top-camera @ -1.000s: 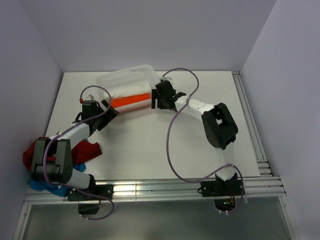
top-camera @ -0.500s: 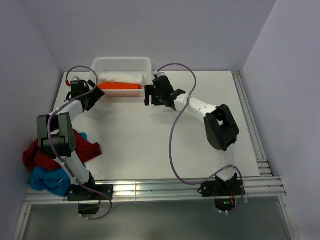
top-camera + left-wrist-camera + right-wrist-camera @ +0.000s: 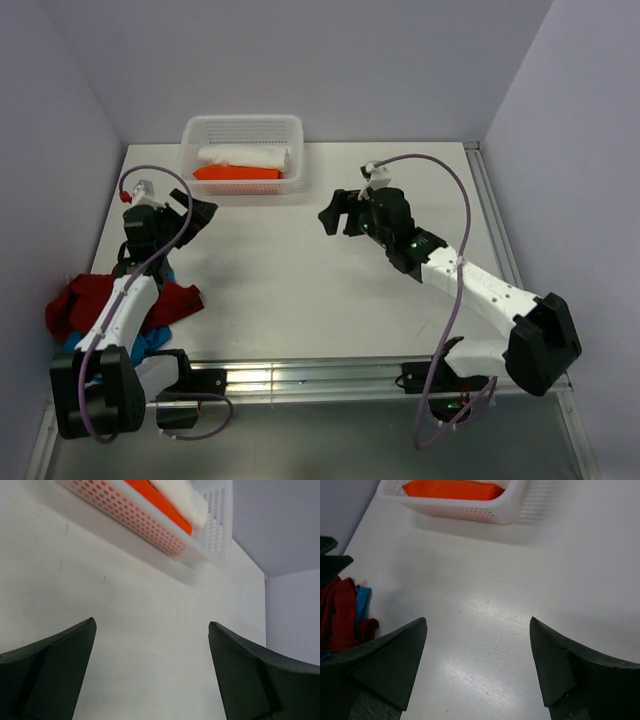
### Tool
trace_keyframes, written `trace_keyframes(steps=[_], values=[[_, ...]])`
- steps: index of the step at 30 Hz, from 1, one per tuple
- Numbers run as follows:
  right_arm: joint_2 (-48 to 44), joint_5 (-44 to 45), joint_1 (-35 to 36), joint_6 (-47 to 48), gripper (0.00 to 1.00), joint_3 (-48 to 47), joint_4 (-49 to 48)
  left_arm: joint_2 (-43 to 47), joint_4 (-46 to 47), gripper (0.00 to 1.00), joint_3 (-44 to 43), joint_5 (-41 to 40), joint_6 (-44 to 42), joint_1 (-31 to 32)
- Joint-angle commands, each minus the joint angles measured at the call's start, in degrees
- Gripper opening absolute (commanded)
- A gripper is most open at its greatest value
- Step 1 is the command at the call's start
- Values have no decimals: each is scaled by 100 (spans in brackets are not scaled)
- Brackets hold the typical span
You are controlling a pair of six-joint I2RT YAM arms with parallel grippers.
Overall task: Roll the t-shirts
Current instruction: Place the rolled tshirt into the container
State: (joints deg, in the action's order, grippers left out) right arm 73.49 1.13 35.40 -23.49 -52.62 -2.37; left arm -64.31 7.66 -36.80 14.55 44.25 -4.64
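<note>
White table (image 3: 300, 280): white tee (image 3: 245, 155) and orange tee (image 3: 235, 172) lie rolled in the basket (image 3: 243, 125); red tee (image 3: 75, 300) and blue tee (image 3: 150, 338) sit heaped at left, unrolled. Left gripper (image 3: 200, 216) and right gripper (image 3: 335, 210) are spread, empty.

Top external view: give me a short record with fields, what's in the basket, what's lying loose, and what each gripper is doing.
basket: white perforated plastic, at the far edge of the table
in basket: white t-shirt and orange t-shirt, compact bundles lying side by side
loose pile: dark red t-shirt and blue t-shirt, crumpled at the table's near left edge
left gripper: open, empty, above bare table near the basket
right gripper: open, empty, above mid-table
rolling left to do: the red and blue shirts
</note>
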Motion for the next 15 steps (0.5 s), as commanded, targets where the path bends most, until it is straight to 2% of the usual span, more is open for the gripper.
trace_keyframes(steps=[1,7,12,15], values=[[-659,528,29,28,90,671,-413,532,131,99,461,330,31,130],[-2178,1117,29,177,90,1727,-379,1946,-229,99,1112,295,-434,174],[-2997,1180,29,151,90,2474,-378,2651,-660,99,1464,224,-602,174],[-3455,1180,37,107,90,2922,-518,3012,-547,99,1745,435,-532,218]])
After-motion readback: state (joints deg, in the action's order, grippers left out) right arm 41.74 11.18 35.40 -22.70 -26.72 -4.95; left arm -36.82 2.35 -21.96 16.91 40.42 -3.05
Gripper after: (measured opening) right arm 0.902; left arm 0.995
